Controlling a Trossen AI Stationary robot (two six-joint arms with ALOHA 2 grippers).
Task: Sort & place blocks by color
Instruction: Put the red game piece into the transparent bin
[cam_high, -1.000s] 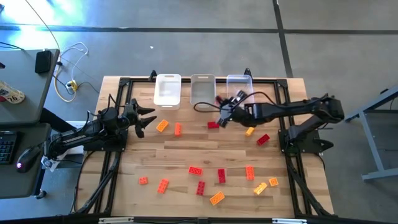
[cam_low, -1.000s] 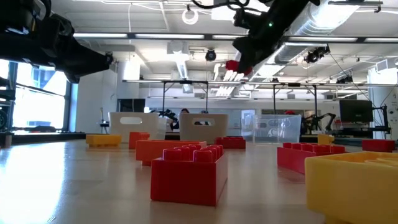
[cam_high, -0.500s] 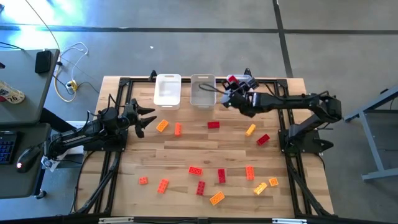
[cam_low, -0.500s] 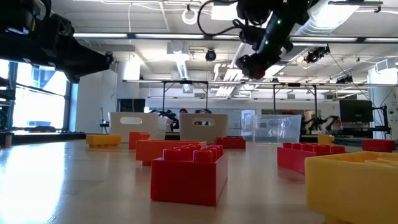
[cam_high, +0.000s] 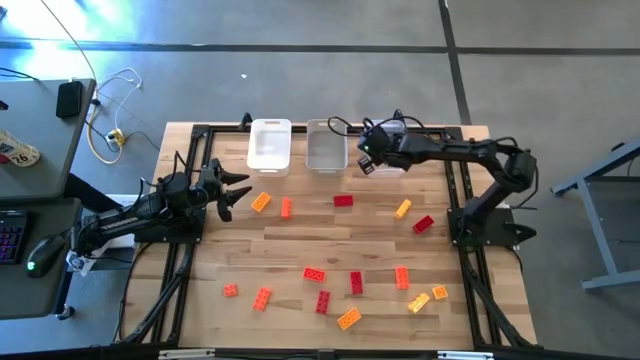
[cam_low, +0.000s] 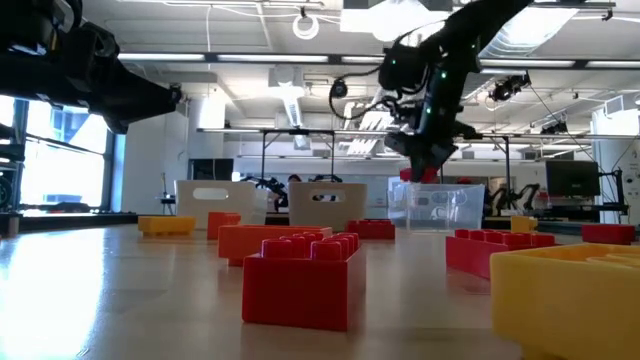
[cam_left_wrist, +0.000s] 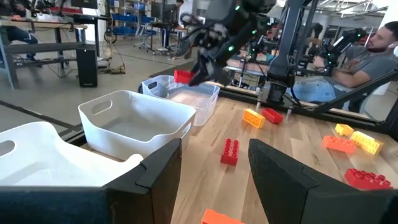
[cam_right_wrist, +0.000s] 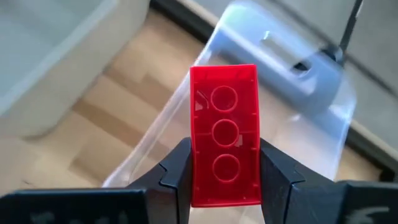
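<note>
My right gripper (cam_high: 366, 156) is shut on a red block (cam_right_wrist: 224, 134) and hangs over the clear bin (cam_right_wrist: 283, 74), the rightmost bin at the table's far edge. In the low view the red block (cam_low: 409, 175) sits just above the clear bin's rim (cam_low: 445, 190). My left gripper (cam_high: 236, 190) is open and waits at the table's left side, touching nothing. The other red, orange-red and yellow-orange blocks lie flat on the table, among them a red block (cam_high: 343, 201) and a yellow block (cam_high: 402, 209). My right gripper pinches the red block between its two fingers (cam_right_wrist: 177, 171), one on each long side (cam_right_wrist: 194, 155). The fingers point down from above. The block is lifted clear over the clear bin, with its hollow underside and three round tubes facing the wrist camera.
A white bin (cam_high: 270, 145) and a grey bin (cam_high: 326, 148) stand left of the clear one along the far edge. Several blocks lie toward the near edge (cam_high: 355, 283). Two orange blocks (cam_high: 261, 202) lie near my left gripper. Black frame rails (cam_high: 190, 260) run along both sides.
My right gripper has carried the red block from above the table's middle toward the far edge. It has turned and then come down over the clear bin, staying shut on the block throughout.
</note>
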